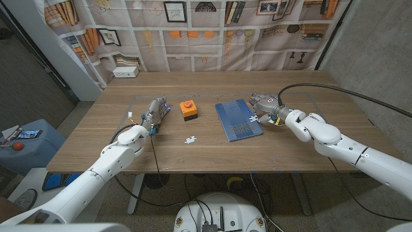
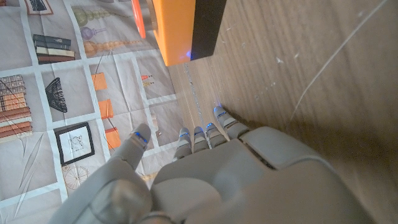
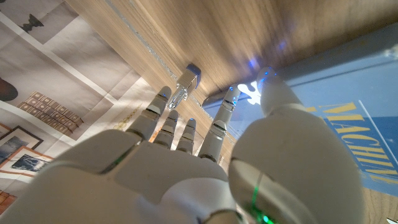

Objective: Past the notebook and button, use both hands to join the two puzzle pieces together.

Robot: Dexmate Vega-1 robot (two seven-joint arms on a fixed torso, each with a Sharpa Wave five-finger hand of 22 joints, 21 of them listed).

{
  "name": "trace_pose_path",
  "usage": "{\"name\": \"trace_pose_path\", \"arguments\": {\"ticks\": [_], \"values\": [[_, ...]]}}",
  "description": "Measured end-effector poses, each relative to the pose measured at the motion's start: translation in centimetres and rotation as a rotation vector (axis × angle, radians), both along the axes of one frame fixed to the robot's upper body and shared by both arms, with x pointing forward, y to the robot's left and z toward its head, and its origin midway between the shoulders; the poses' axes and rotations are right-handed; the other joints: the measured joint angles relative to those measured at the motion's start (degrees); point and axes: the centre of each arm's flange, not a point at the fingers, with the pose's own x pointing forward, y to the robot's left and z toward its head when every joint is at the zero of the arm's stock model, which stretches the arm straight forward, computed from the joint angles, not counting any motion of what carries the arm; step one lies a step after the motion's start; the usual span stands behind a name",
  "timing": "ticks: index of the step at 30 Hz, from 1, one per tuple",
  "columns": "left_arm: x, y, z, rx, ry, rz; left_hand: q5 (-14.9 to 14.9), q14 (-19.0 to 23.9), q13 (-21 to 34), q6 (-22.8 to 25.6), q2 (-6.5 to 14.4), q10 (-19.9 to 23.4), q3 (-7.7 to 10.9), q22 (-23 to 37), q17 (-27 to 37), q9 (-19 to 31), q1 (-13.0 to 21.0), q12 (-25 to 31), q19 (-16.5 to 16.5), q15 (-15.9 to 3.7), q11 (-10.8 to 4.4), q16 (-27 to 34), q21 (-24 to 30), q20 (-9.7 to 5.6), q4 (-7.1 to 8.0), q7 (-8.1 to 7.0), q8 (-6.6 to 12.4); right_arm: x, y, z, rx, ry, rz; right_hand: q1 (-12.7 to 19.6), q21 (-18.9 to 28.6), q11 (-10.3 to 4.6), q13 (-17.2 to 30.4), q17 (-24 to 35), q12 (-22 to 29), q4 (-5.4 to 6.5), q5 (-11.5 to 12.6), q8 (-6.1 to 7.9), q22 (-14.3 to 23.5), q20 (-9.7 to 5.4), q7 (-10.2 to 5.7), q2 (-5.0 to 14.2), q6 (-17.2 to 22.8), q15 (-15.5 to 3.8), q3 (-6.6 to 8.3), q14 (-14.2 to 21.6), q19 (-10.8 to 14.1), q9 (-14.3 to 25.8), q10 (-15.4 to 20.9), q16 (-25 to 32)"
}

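My right hand (image 1: 262, 105) is part open at a small white puzzle piece (image 3: 249, 91) on the blue notebook (image 1: 238, 120). The second white piece (image 1: 190, 139) lies on the wood-grain surface (image 1: 212, 154), near my open left hand (image 1: 154, 113), beside the orange button (image 1: 187, 109).

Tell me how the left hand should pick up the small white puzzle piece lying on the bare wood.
The small white puzzle piece lies flat and thin, clear of the orange button box. Likely best: bring the left hand down from above and pinch its opposite outer edges, leaving the tab free for joining.
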Motion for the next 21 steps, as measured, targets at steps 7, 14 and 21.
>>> {"name": "trace_pose_path", "arguments": {"ticks": [7,14,21], "values": [[0.07,-0.09,0.01,0.000,0.002,-0.001,0.00,0.00,0.00,0.00,0.00,0.00,0.00,0.00,0.00,0.00,0.00,0.00,0.00,0.00,0.00,0.00,0.00,0.00,0.00,0.00,0.00,0.01,0.03,-0.06,-0.002,-0.004,0.002,-0.26,0.00,-0.10,0.00,0.05,0.00,0.05,0.00,0.61,0.00,0.00,0.03,0.25,1.20,-0.11,-0.05,0.29,0.00,0.26,0.72,0.00],[0.11,-0.16,-0.03,0.000,0.004,-0.002,0.00,0.00,0.00,0.00,0.00,0.00,0.00,0.00,0.00,0.00,0.00,0.00,0.00,0.00,0.00,0.00,0.00,-0.01,0.00,0.00,0.00,0.00,0.05,-0.05,-0.004,-0.007,0.004,-0.32,0.00,-0.18,0.00,0.27,0.00,0.05,0.00,0.99,0.00,-0.32,-0.18,0.32,2.02,-0.42,-0.05,0.60,0.32,0.25,1.46,0.21],[0.07,-0.20,-0.06,0.000,0.005,0.001,0.00,0.00,0.00,0.00,0.00,0.00,0.00,0.01,0.00,0.00,0.00,0.00,0.00,0.00,0.00,0.00,0.00,-0.01,0.00,0.00,0.00,-0.07,0.06,-0.09,-0.002,-0.010,0.005,0.06,0.00,-0.31,0.00,0.27,0.00,0.29,0.00,1.20,0.00,-0.63,-0.18,0.70,2.64,-0.42,-0.29,0.60,0.62,0.31,1.73,0.21]]}}
